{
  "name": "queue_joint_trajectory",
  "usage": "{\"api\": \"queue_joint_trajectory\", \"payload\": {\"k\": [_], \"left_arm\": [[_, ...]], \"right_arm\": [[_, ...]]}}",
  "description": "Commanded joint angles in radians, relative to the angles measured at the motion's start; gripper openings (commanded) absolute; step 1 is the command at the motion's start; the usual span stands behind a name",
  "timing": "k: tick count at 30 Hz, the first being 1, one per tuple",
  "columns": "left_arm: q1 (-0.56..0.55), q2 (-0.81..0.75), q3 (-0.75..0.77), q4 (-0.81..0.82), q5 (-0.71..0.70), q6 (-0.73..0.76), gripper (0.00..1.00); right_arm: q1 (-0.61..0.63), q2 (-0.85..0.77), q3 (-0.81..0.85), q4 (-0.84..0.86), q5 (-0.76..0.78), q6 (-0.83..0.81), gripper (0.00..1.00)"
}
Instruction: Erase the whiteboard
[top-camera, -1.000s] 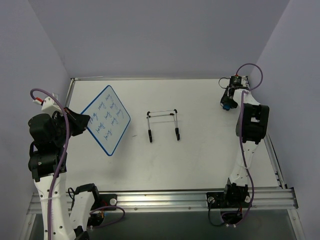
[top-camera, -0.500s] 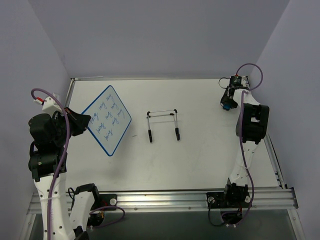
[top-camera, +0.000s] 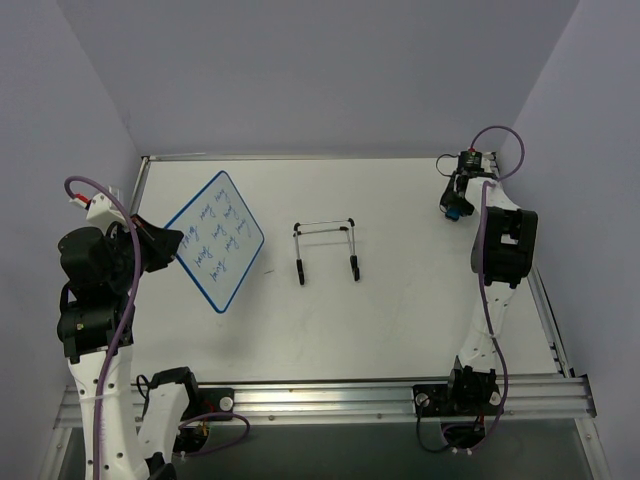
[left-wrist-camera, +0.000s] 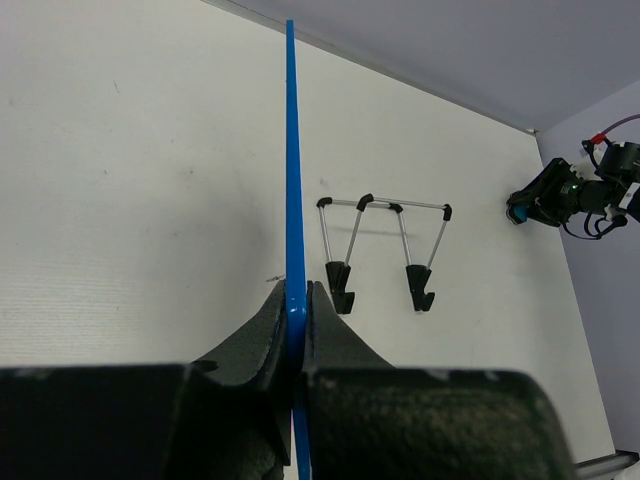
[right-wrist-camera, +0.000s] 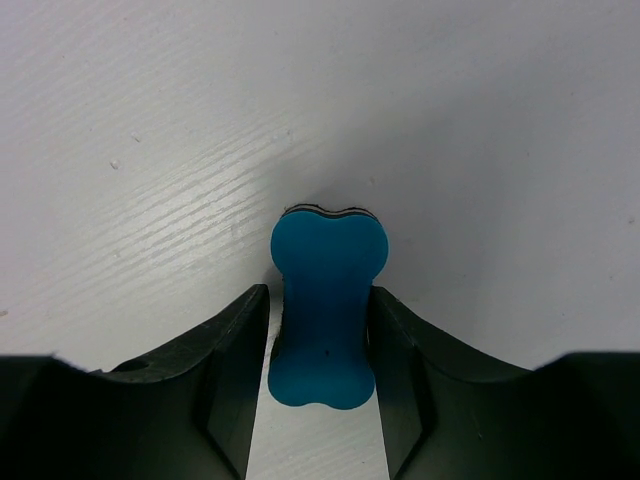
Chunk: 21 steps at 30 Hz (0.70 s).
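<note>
Blue-framed, the whiteboard (top-camera: 215, 240) sits at the left side of the table (top-camera: 400, 310), raised off the surface and tilted so one corner points toward the far edge and another toward the arms. Rows of blue handwriting cover its white face. The left gripper (top-camera: 165, 246) has it by the left corner: in the left wrist view the board appears edge-on as a thin blue line, and the two dark fingers (left-wrist-camera: 268, 318) are closed tight on that frame from either side, with no gap showing.

Near the middle of the table, to the right of the board and apart from it, stands a thin silver metal stand with black feet, with nothing on it.

At the far right of the table the right gripper (top-camera: 455, 211) points down at the surface. Its wrist camera shows a small blue eraser (right-wrist-camera: 325, 310), bone-shaped with a dark felt layer on its far end, lying between the two fingers, which are closing on its narrow sides
</note>
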Motion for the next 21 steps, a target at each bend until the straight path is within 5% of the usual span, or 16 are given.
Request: {"api": "queue_joint_trajectory", "payload": {"k": [1,21], "left_arm": [[-0.004,-0.021,0.035,0.105,0.031,-0.003,0.02],[-0.012,-0.023,0.021,0.116,0.048,0.0,0.02]], "right_arm": [[0.007,-0.032,0.024,-0.025,0.026,-0.012,0.4],[0.047,-0.12,0.003,-0.028,0.058,-0.02,0.14]]}}
